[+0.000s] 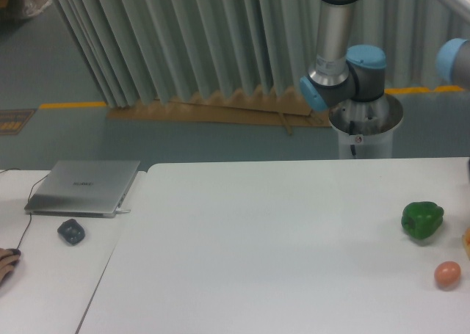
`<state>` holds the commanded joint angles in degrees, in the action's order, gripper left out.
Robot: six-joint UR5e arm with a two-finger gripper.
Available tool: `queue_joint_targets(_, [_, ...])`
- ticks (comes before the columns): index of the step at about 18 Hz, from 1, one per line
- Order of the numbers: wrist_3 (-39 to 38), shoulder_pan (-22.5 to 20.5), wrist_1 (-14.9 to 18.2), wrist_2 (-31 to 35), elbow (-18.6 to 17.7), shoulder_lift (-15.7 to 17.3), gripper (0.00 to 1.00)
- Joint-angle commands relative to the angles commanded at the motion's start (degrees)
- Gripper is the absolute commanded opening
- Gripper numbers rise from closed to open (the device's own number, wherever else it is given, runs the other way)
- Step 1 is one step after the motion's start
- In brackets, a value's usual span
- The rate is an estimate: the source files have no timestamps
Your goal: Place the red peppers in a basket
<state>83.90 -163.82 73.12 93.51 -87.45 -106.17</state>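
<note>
I saw no red pepper or basket, only a green pepper [421,220] and small orange-pink fruit [447,274] at the table's [279,260] right edge. The hand was out of view, so I judged locating the pepper came first.

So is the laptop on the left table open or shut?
Shut: the laptop lies flat with its silver lid down, no screen or keyboard showing.

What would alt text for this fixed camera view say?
A white table holds a green pepper and a small orange-pink fruit near its right edge. A robot arm stands behind; a closed laptop lies left.
</note>
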Motion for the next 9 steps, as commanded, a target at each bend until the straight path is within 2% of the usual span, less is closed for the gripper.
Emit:
queue_joint_targets(3, [11.35, -2.55, -0.79, 0.18, -0.09, -1.49, 0.36])
queue_joint_targets(5, [11.9, -2.64, -0.62, 0.53, 0.0, -1.67, 0.37])
queue_joint_targets(6, [11.56, -2.47, -0.62, 0.62, 0.0, -1.76, 0.4])
queue_joint_targets(8, [10.85, -2.12, -0.62, 0.88, 0.17, -2.28, 0.54])
queue_joint_targets(9, [10.5, -2.03, -0.88, 1.14, 0.09, -2.46, 0.65])
